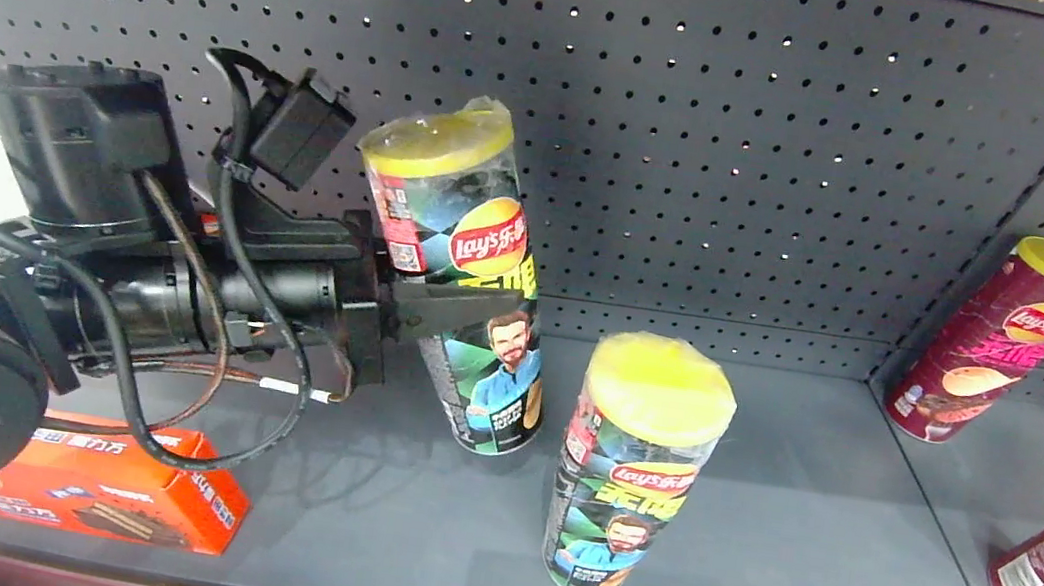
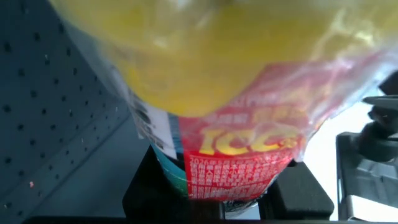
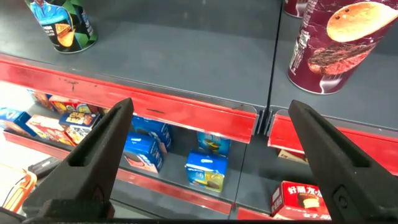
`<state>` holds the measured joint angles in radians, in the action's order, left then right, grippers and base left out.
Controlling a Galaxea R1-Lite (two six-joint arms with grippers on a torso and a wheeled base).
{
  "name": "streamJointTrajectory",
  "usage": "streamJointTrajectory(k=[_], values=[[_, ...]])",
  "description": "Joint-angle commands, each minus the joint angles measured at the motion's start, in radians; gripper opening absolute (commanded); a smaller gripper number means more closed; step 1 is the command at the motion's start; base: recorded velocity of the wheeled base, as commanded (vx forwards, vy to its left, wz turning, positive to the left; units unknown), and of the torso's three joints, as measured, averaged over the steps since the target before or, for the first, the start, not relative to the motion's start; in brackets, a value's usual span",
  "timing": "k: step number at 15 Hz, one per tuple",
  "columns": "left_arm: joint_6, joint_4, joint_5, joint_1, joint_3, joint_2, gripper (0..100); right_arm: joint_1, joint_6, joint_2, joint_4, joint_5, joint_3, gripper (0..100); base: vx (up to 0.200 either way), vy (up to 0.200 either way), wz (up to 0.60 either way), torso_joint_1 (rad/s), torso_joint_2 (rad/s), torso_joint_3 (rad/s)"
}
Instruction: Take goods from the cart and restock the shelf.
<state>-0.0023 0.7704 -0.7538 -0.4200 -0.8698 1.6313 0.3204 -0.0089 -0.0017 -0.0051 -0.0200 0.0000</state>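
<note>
The restock looked partway done. One green can [image 1: 635, 469] stood on the shelf [image 1: 803, 532], just beyond the left gripper [image 1: 427, 313] and nearer the front. That gripper's jaws were clamped round the middle of a second can [image 1: 450, 223], slightly tilted (whether its base touched the board could not be told). Letting go remained. The right gripper [image 3: 211, 107] hung spread wide and empty, in front of the shelf. Both cans were lidded and film-wrapped, contents hidden. Maroon cans [image 1: 1000, 341] stood well beyond.
</note>
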Motion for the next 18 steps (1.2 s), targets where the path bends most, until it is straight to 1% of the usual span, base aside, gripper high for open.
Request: streamJointTrajectory(k=[1, 2, 3, 4, 6, 7, 8, 9, 10, 11, 12, 14, 15, 16, 17, 18], values=[[0.001, -0.002, 0.007, -0.002, -0.04, 0.082, 0, 0.0, 0.0, 0.002, -0.001, 0.0, 0.0, 100, 0.0, 0.0, 0.0, 0.0, 0.0, 0.0], [0.002, -0.002, 0.008, -0.01, -0.089, 0.119, 0, 0.0, 0.0, 0.002, 0.001, 0.0, 0.0, 100, 0.0, 0.0, 0.0, 0.0, 0.0, 0.0], [0.007, -0.002, 0.01, -0.011, -0.11, 0.131, 0, 0.0, 0.0, 0.002, 0.001, 0.0, 0.0, 100, 0.0, 0.0, 0.0, 0.0, 0.0, 0.0], [0.048, -0.023, 0.013, -0.01, -0.169, 0.171, 0, 0.0, 0.0, 0.002, 0.001, 0.0, 0.0, 100, 0.0, 0.0, 0.0, 0.0, 0.0, 0.0], [0.079, -0.054, 0.036, -0.002, -0.225, 0.205, 0, 0.0, 0.0, 0.002, 0.001, 0.0, 0.0, 100, 0.0, 0.0, 0.0, 0.0, 0.0, 0.0], [0.134, -0.12, 0.036, -0.003, -0.293, 0.239, 0, 0.0, 0.0, 0.002, 0.001, 0.0, 0.0, 100, 0.0, 0.0, 0.0, 0.0, 0.0, 0.0], [0.208, -0.171, 0.036, -0.002, -0.342, 0.271, 0, 0.0, 0.0, 0.002, 0.001, 0.0, 0.0, 100, 0.0, 0.0, 0.0, 0.0, 0.0, 0.0], [0.232, -0.2, 0.036, -0.003, -0.362, 0.282, 0, 0.0, 0.0, 0.002, 0.001, 0.0, 0.0, 100, 0.0, 0.0, 0.0, 0.0, 0.0, 0.0], [0.262, -0.253, 0.036, -0.005, -0.393, 0.288, 0, 0.0, 0.0, 0.002, 0.001, 0.0, 0.0, 100, 0.0, 0.0, 0.0, 0.0, 0.0, 0.0], [0.278, -0.321, 0.036, -0.013, -0.434, 0.292, 0, 0.0, 0.0, 0.002, 0.001, 0.0, 0.0, 100, 0.0, 0.0, 0.0, 0.0, 0.0, 0.0], [0.285, -0.358, 0.036, -0.014, -0.463, 0.303, 0, 0.0, 0.0, 0.002, 0.001, 0.0, 0.0, 100, 0.0, 0.0, 0.0, 0.0, 0.0, 0.0], [0.286, -0.381, 0.033, -0.02, -0.497, 0.312, 0, 0.0, 0.0, 0.002, 0.001, 0.0, 0.0, 100, 0.0, 0.0, 0.0, 0.0, 0.0, 0.0], [0.286, -0.384, 0.03, -0.02, -0.499, 0.315, 0, 0.0, 0.0, 0.002, 0.001, 0.0, 0.0, 100, 0.0, 0.0, 0.0, 0.0, 0.0, 0.0], [0.285, -0.392, 0.008, -0.019, -0.499, 0.315, 0, 0.0, -0.002, 0.002, 0.001, 0.0, 0.0, 100, 0.0, 0.0, 0.0, 0.0, 0.0, 0.0], [0.288, -0.424, -0.016, -0.017, -0.5, 0.314, 0, 0.0, 0.0, 0.002, 0.001, 0.0, 0.0, 100, 0.0, 0.0, 0.0, 0.0, 0.0, 0.0], [0.288, -0.442, -0.029, -0.017, -0.505, 0.314, 0, 0.0, -0.002, 0.002, 0.001, 0.0, 0.0, 100, 0.0, 0.0, 0.0, 0.0, 0.0, 0.0]])
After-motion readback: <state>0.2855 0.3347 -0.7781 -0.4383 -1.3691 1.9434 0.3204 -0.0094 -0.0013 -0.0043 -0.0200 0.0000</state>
